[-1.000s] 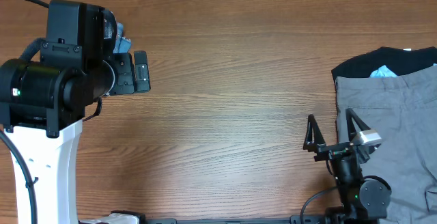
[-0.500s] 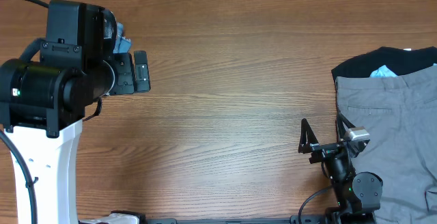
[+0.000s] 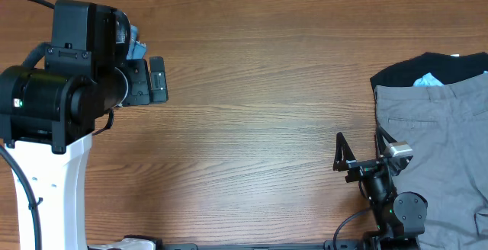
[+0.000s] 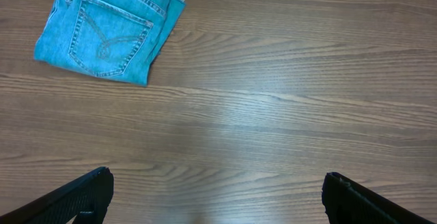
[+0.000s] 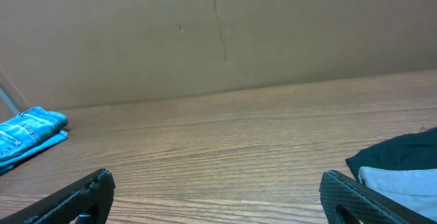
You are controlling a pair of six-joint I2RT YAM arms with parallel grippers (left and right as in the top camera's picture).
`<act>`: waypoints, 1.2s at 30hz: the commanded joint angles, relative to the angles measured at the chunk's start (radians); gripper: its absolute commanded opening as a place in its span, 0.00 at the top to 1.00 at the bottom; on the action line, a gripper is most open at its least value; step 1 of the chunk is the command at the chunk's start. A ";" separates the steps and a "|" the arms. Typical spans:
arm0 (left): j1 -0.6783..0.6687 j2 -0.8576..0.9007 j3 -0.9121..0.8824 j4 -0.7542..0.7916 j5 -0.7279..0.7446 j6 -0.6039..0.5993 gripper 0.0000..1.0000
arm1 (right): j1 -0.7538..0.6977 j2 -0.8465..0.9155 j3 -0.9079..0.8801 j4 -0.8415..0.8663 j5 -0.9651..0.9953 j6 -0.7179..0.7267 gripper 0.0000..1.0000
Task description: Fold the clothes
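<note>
- Far left: the left gripper (image 4: 218, 176) hangs over bare table (image 3: 252, 90) with its fingers spread wide and nothing between them.
- Ahead of it, off toward its left finger, lie the jeans (image 4: 109, 33). They're already a neat folded bundle, back pocket up, well clear of the fingers.
- The risk on this side is a careless sweep of that arm toward the bundle. It would catch an edge and knock the fold open again.
- Middle: just wood, nothing between the two tools.
- Right: the right gripper (image 3: 360, 149) sits low near the front edge, jaws apart and empty, and points out across the table.
- Just beside its right finger is the edge of the grey trousers (image 3: 435, 143) — lying flat and not folded, I'd say, though they run out of view.
- Beyond them the black top (image 3: 427, 67) pokes out from underneath, the trousers overlapping it.
- That overlap is the trouble spot. Grab the trouser edge too deep and the fingers may take the top as well, or the pull drags both — then neither lies flat enough to fold cleanly.
</note>
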 commanded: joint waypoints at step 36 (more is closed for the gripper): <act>0.062 -1.165 -1.572 1.346 0.203 0.326 0.00 | 0.006 -0.008 -0.011 0.004 0.006 0.002 0.00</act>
